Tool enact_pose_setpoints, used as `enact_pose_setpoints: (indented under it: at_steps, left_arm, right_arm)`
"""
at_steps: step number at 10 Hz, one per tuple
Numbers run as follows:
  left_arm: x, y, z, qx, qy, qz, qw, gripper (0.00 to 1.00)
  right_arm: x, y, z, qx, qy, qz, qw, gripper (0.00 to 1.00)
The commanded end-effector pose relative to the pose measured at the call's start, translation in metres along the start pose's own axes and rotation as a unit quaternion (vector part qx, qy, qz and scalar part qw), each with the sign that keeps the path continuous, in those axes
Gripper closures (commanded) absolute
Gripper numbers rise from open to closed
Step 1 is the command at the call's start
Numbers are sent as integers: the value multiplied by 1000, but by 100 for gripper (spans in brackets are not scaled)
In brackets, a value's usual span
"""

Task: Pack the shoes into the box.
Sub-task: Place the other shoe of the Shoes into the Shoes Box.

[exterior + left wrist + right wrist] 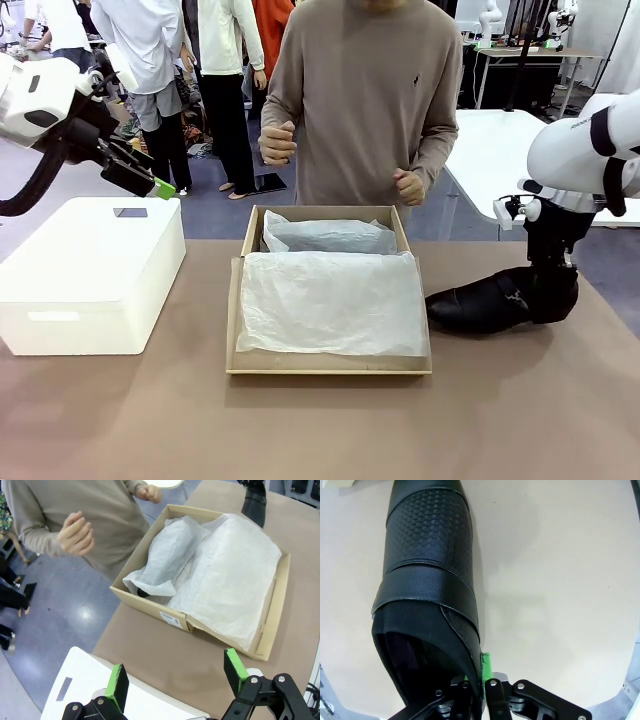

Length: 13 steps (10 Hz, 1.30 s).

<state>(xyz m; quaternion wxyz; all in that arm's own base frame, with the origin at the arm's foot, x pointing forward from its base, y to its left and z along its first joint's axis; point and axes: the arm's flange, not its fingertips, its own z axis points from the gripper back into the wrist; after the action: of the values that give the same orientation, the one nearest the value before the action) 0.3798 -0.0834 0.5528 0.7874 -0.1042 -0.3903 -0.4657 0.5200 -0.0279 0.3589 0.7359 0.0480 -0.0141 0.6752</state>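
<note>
My right tool (482, 672) is clamped on the heel rim of the black shoe (478, 303), which lies on the surface (320, 430) just right of the tissue-lined brown box (236, 325). My left tool (177, 674) has its jaws apart and is raised over the white box (90, 270).

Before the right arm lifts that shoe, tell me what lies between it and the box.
Nothing visible: bare table separates the shoe from the right wall of the box. Inside, white tissue paper lies spread over the near half.
</note>
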Motion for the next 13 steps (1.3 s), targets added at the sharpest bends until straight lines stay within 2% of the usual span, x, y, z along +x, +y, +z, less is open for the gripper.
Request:
enact_pose_setpoints:
  at_steps: [1, 6, 7, 9, 10, 12, 13]
  left_arm:
    - [0, 0, -1, -2, -6, 1, 1000, 0]
    - [0, 0, -1, -2, -6, 1, 1000, 0]
    - [0, 0, -1, -2, -6, 1, 1000, 0]
    - [0, 0, -1, -2, -6, 1, 1000, 0]
    - [0, 0, -1, -2, -6, 1, 1000, 0]
    - [0, 0, -1, -2, -6, 1, 1000, 0]
    - [0, 0, -1, -2, -6, 1, 1000, 0]
  right_arm:
    - [0, -7, 17, 12, 13, -5, 1000, 100]
    - [10, -13, 77, 16, 40, -79, 996, 100]
    - [13, -12, 88, 24, 37, -117, 992, 100]
    - [15, -8, 104, 47, 1, -196, 980, 100]
    - [18, -4, 108, 43, -2, -215, 976, 100]
    - [20, 0, 112, 36, 4, -216, 976, 100]
    - [20, 5, 113, 24, -3, -191, 981, 100]
